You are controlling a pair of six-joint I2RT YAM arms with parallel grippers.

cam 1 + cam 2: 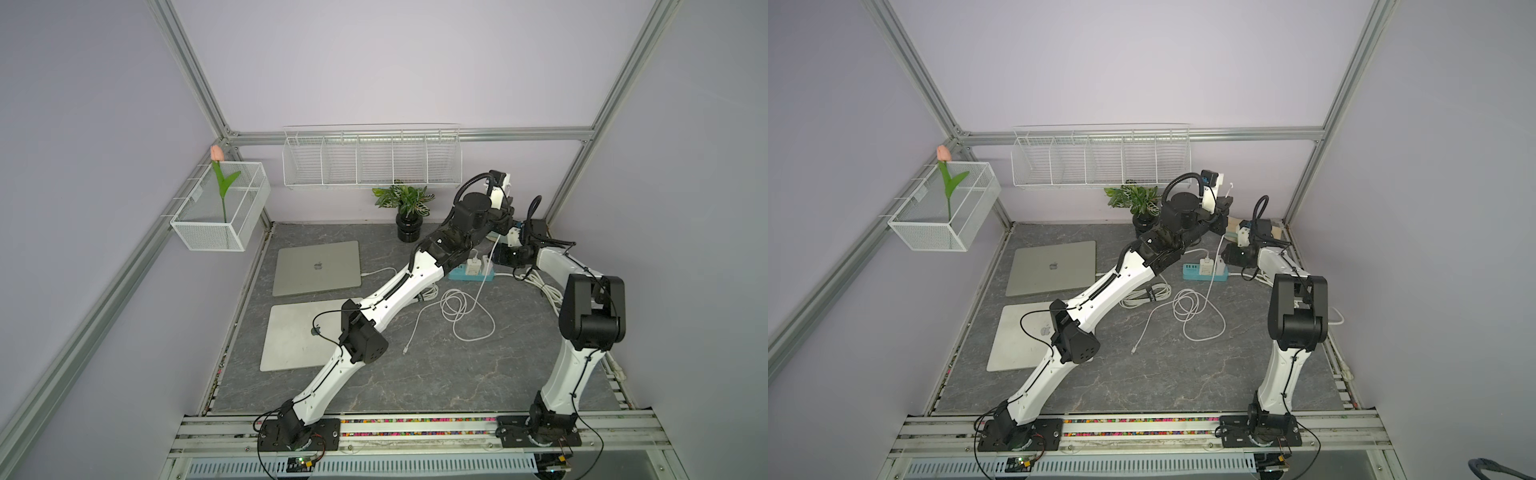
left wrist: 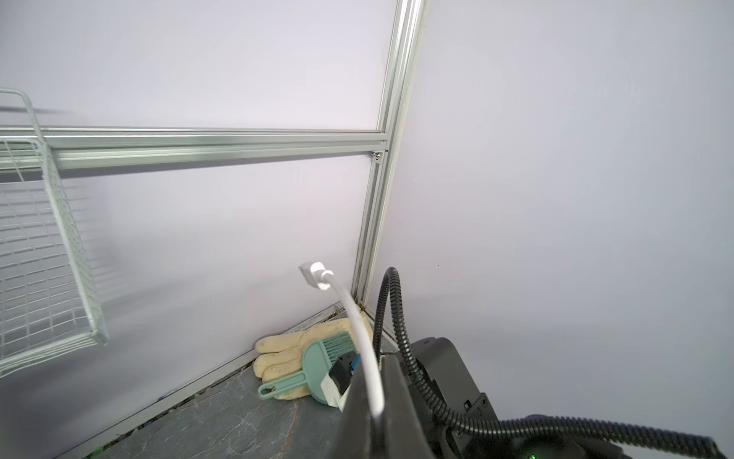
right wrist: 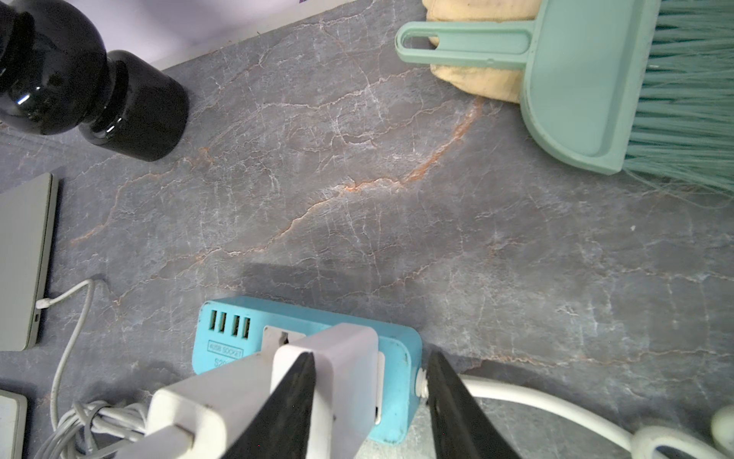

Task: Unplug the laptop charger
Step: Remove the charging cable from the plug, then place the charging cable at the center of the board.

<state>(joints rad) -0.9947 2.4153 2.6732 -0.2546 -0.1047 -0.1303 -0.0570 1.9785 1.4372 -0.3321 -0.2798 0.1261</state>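
**Top views:** In both top views, the power strip (image 1: pixel 471 274) lies on the desk (image 1: pixel 415 374), and the right arm is nearer to it. Far from the strip, a mesh basket (image 1: pixel 208 237) holds one tulip (image 1: pixel 216 153). The wire rack (image 1: pixel 340 166) shows nothing inside.

**Left wrist:** The left gripper (image 2: pixel 375 389) has its jaws closed on the white cable (image 2: pixel 355 314), whose plug is raised free.

**Right wrist:** The right gripper (image 3: pixel 371 355) has its jaws half apart, straddling the charger (image 3: pixel 345 345). The charger stands upright at the strip's cord end. We cannot tell whether the jaws are in contact with it. We judge that a straight pull off the strip is needed.
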